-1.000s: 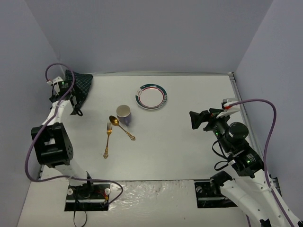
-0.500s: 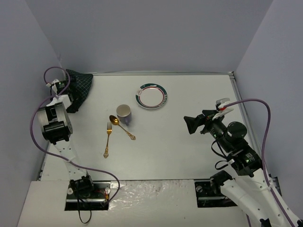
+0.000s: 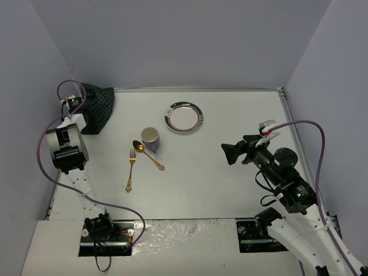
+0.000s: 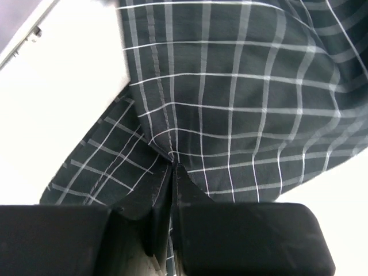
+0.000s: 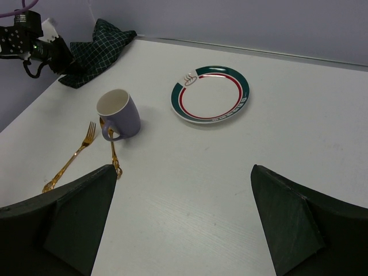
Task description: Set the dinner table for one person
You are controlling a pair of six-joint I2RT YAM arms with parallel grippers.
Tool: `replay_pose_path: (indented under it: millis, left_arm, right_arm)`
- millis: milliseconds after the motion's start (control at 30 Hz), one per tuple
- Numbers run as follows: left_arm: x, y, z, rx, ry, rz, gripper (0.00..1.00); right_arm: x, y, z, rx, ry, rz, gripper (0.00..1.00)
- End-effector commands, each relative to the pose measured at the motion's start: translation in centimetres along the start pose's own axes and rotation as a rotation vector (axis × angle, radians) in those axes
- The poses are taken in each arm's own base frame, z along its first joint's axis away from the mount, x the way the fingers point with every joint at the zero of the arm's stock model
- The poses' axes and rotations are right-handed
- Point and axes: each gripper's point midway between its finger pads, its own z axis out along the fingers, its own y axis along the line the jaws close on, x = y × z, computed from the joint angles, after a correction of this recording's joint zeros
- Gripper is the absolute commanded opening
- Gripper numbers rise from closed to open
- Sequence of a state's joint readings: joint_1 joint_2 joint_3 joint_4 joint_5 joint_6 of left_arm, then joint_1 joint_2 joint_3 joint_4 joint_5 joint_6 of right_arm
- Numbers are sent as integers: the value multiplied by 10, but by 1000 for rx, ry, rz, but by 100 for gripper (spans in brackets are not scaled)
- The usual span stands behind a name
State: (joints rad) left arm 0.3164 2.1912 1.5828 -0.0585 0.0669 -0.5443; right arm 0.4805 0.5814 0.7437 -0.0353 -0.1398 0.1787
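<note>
Dinner table (image 3: 230, 190): broad white top with thin metal edging, filling most of the overhead view, both arm bases at its near edge. In the far left corner, dark green checked cloth (image 3: 99, 106), rumpled and heaped against the wall. Left gripper (image 4: 171, 192) at the near edge of that cloth, fingers (image 4: 253, 241) pressed together on a fold of the fabric, with the rest of the cloth fanning out beyond in the wrist view. Toward the far middle, round plate (image 3: 184, 117) with green and red rim bands, lying flat. Nearer and to its left, lilac mug (image 3: 150, 138), upright, white inside, handle on the side toward the spoon. Gold spoon (image 3: 148, 155) slanting just in front of the mug, bowl end close beside its base; whether touching, cannot tell. Gold fork (image 3: 131, 169) left of the spoon, tines toward the far side, apart from the mug. Right gripper (image 5: 184, 230) hovering above the right half of the table, well apart from plate and mug, fingers (image 5: 69, 224) spread wide with nothing between them
</note>
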Motion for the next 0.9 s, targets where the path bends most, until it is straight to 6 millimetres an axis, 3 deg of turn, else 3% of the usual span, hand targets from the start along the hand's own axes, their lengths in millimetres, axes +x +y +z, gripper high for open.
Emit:
replay_pose_path:
  millis: [0, 100, 233, 367, 433, 467, 633, 867]
  left_arm:
    - [-79, -51, -81, 172, -176, 54, 0]
    - [-118, -76, -139, 251, -287, 66, 0]
    - [-152, -104, -225, 364, -408, 79, 0]
    - [-169, -124, -309, 457, -499, 85, 0]
    - [-171, -130, -337, 495, -521, 75, 0]
    - [-171, -145, -363, 553, -533, 83, 0]
    - [-142, -208, -467, 787, -540, 166, 0]
    - [-41, -297, -546, 1132, -334, 229, 0]
  right_arm:
    - [-25, 11, -3, -46, -88, -12, 100]
    - [-33, 14, -7, -58, -105, -7, 100]
    - [-41, 17, -15, -66, -132, -4, 100]
    - [-47, 17, -21, -62, -151, 1, 100]
    - [-50, 18, -23, -60, -160, 6, 100]
    - [-54, 18, -25, -61, -170, 7, 100]
    - [-60, 15, -30, -34, -175, 31, 100]
    - [-70, 8, -38, 19, -193, 37, 100]
